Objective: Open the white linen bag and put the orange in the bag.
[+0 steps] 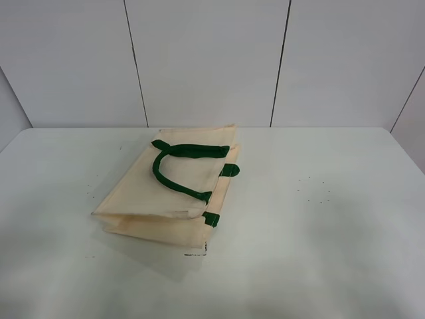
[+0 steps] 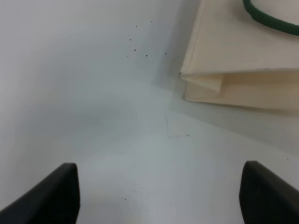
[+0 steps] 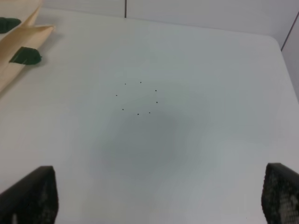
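The white linen bag (image 1: 169,189) lies flat and folded on the white table, left of centre, with a dark green loop handle (image 1: 174,167) on top and green strap tabs on its right edge. Its corner also shows in the left wrist view (image 2: 233,60) and its edge in the right wrist view (image 3: 18,51). The orange is not in any view. My left gripper (image 2: 159,196) is open and empty over bare table, short of the bag's corner. My right gripper (image 3: 159,196) is open and empty over bare table right of the bag. Neither gripper shows in the exterior high view.
The white table (image 1: 319,219) reaches to a panelled white wall (image 1: 212,60) at the back. Small dark specks mark the tabletop right of the bag (image 3: 138,98) and left of it (image 2: 140,46).
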Motion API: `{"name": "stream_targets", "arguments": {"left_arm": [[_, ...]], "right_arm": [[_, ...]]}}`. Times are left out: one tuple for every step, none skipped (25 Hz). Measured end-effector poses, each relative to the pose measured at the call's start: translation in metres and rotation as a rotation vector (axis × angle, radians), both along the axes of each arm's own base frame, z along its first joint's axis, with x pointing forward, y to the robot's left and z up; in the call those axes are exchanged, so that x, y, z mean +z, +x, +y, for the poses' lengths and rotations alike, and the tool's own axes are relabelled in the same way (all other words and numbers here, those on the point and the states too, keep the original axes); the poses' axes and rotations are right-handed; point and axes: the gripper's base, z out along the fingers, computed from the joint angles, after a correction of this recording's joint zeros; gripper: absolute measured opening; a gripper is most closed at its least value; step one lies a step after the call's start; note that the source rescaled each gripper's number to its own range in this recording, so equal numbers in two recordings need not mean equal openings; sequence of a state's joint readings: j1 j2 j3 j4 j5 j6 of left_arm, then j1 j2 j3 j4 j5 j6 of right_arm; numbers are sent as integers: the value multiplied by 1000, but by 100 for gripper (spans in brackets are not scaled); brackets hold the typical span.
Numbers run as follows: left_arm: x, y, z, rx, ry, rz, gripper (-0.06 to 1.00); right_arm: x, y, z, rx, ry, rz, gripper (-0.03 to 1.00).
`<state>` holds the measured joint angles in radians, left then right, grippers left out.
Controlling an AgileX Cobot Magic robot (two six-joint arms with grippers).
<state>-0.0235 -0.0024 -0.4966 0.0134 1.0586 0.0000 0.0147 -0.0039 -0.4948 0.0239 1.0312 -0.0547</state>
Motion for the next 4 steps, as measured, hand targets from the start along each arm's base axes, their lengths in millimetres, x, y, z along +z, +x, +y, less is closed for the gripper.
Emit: {"name": "stream_targets", "arguments": {"left_arm": [[0,0,0,0,0,0,86],[0,0,0,0,0,0,86],[0,0,0,0,0,0,86],[0,0,0,0,0,0,86]], "right_arm": [[0,0,0,0,0,0,100],[0,0,0,0,0,0,100],[0,0,0,0,0,0,100],[0,0,0,0,0,0,100]]}}
